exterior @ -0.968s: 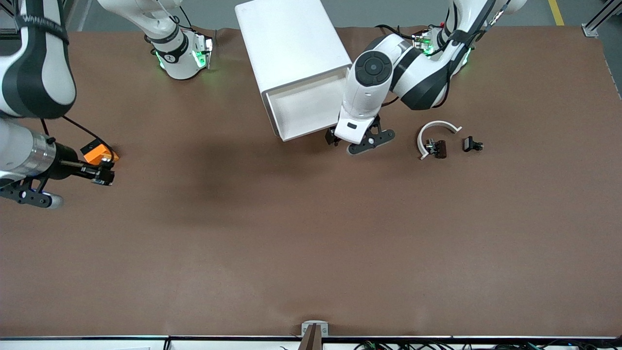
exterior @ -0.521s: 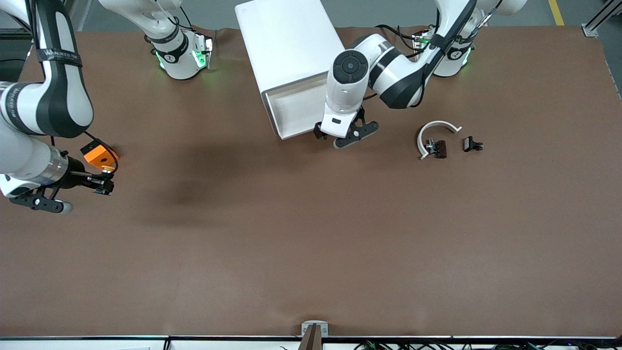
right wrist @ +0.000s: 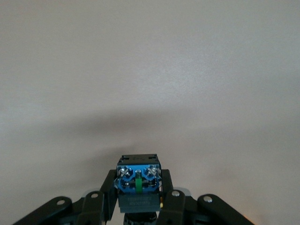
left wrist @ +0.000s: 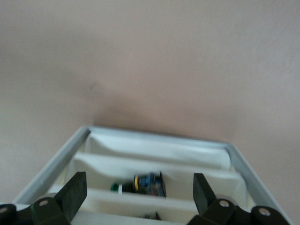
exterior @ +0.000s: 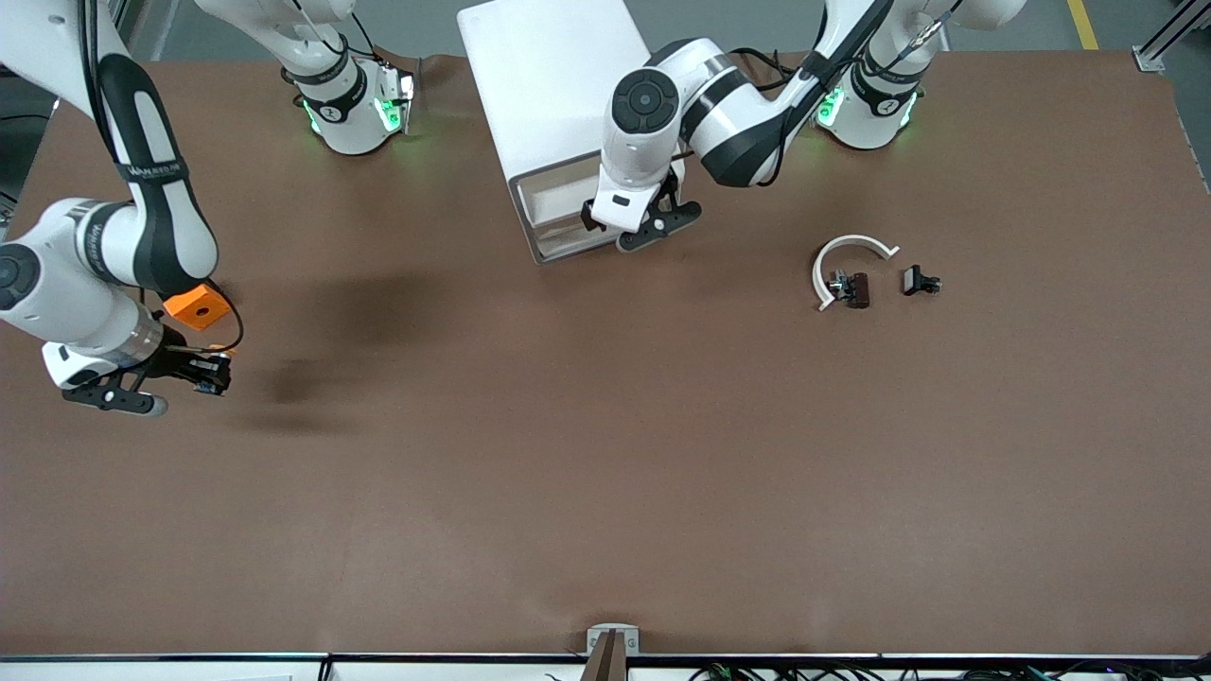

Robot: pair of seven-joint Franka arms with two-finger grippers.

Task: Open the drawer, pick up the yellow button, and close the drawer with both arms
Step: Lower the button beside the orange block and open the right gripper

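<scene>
The white cabinet (exterior: 553, 85) stands at the robots' edge of the table. Its drawer (exterior: 552, 210) sticks out a short way. My left gripper (exterior: 632, 225) is open and sits at the drawer's front edge. In the left wrist view (left wrist: 139, 197) the fingers (left wrist: 75, 193) stand wide apart over the drawer's rim (left wrist: 61, 157). A second push button with a green tip (left wrist: 143, 184) lies in a compartment. My right gripper (exterior: 210, 373) is shut on the button (right wrist: 138, 179), whose blue base shows in the right wrist view (right wrist: 138, 199). It hovers low over the table beside the orange block.
The orange square block (exterior: 197, 307) lies at the right arm's end of the table. A white arc with a black clip (exterior: 845, 272) and a small black clip (exterior: 920, 281) lie toward the left arm's end.
My left gripper has pushed the drawer most of the way into the cabinet. My right gripper has carried the button a little past the orange block, toward the front camera.
</scene>
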